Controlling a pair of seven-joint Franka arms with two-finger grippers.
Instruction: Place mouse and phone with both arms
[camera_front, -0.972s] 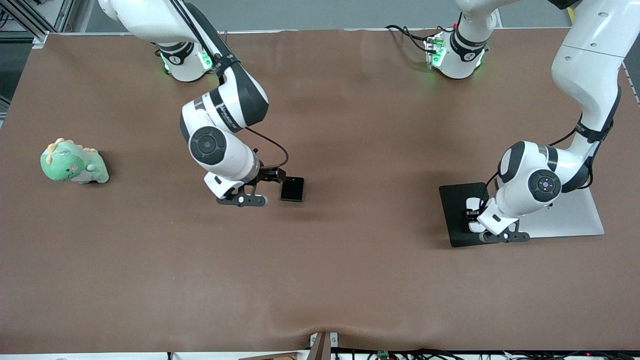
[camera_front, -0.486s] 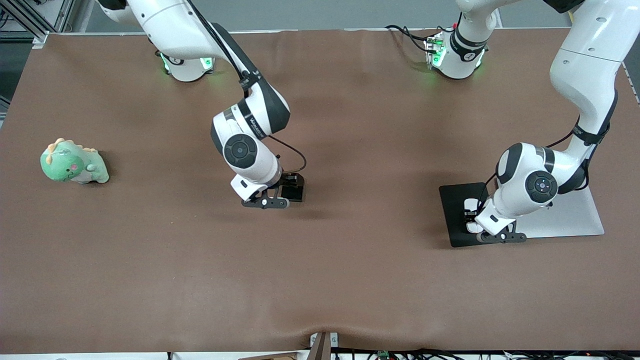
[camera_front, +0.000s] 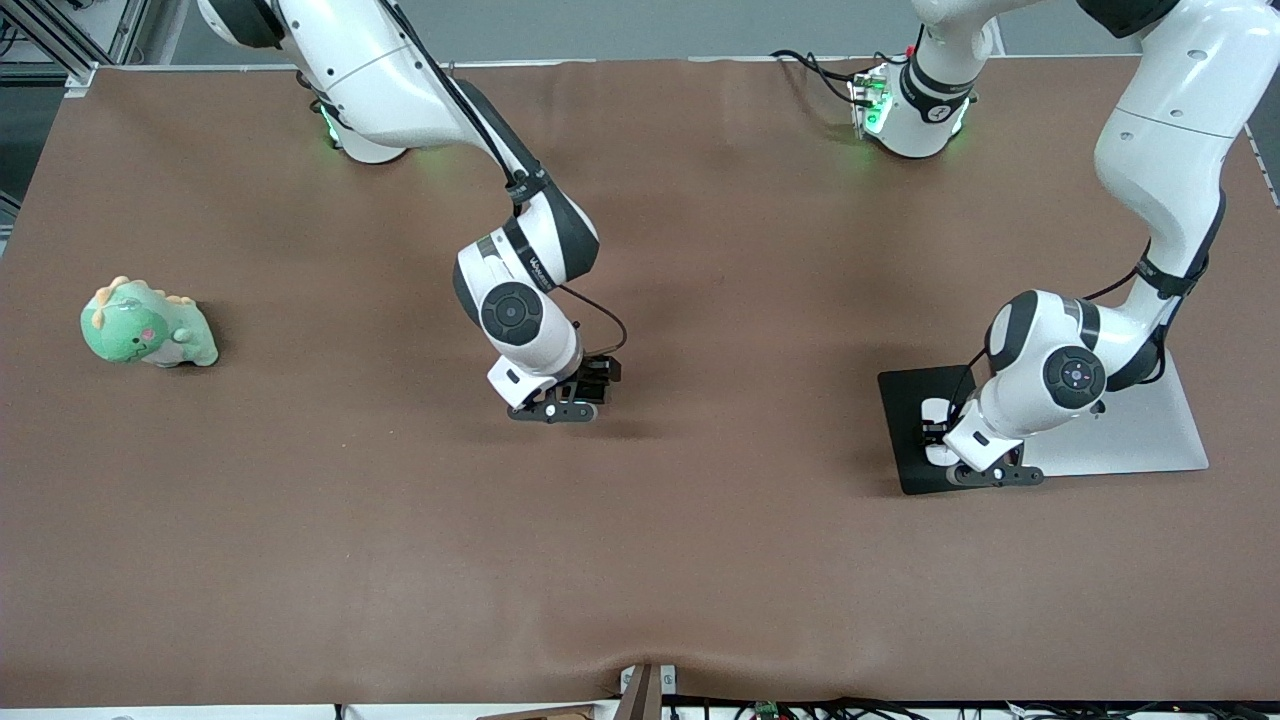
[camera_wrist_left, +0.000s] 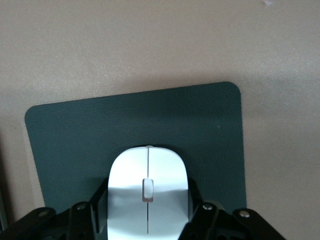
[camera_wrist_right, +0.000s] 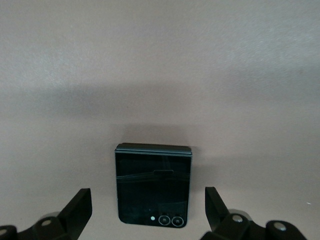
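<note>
Mouse (camera_wrist_left: 148, 195) first: it sits flat on the dark grey pad (camera_wrist_left: 75, 145), and the left gripper (camera_front: 950, 445) is down low right around it. Whether that grip is on or already off, I cannot tell. In the front view this is mid-height in the frame, toward the left arm's end of the table. A pale flat slab (camera_front: 1150, 440) lies just beside the pad. So the mouse looks as good as placed; what remains there, I'd judge, is a clean release and a lift away.

Now the right gripper (camera_front: 570, 400), near the centre of the front frame. Its jaws stand wide apart, one on each side of the phone (camera_wrist_right: 152, 185), touching nothing. The phone lies flat on the bare brown table (camera_front: 700, 560), well apart from the pad. That half looks barely begun: the grasp is not yet made, and the carry and set-down are all ahead.

A green plush dinosaur (camera_front: 148, 325) sits alone toward the right arm's end, out of the play.
</note>
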